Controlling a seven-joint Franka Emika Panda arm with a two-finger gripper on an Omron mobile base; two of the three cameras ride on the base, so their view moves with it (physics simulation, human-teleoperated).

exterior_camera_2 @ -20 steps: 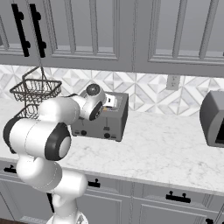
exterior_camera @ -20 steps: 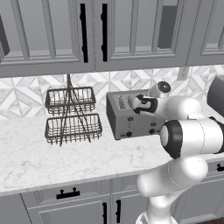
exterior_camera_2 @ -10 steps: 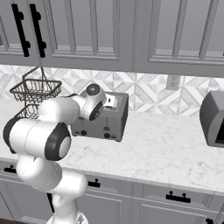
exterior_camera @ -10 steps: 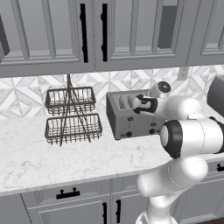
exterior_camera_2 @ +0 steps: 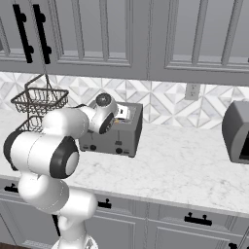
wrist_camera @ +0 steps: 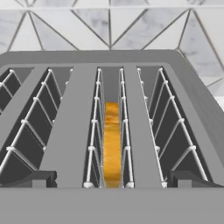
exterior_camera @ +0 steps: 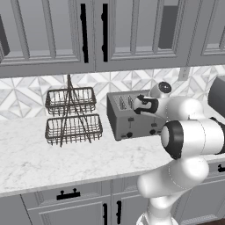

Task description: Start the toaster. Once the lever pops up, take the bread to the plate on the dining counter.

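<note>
The grey toaster (exterior_camera: 125, 118) (exterior_camera_2: 121, 138) stands on the marble wall counter against the tiled backsplash. Seen from the hand, its top (wrist_camera: 65, 131) has several slots, and the golden bread (wrist_camera: 112, 148) sits upright, low in a middle slot. My gripper (wrist_camera: 114, 179) (exterior_camera: 138, 104) (exterior_camera_2: 124, 113) hovers just above the toaster's top, pointing down at the bread's slot. It is open, one fingertip on each side of that slot, with nothing between them. The plate and the dining counter are out of view.
A two-tier wire basket rack (exterior_camera: 72, 116) (exterior_camera_2: 38, 104) stands left of the toaster. A dark grey appliance (exterior_camera_2: 237, 131) (exterior_camera: 217, 94) sits at the counter's right end. Grey wall cabinets (exterior_camera: 101, 30) hang low overhead. Bare marble counter (exterior_camera_2: 180, 165) lies right of the toaster.
</note>
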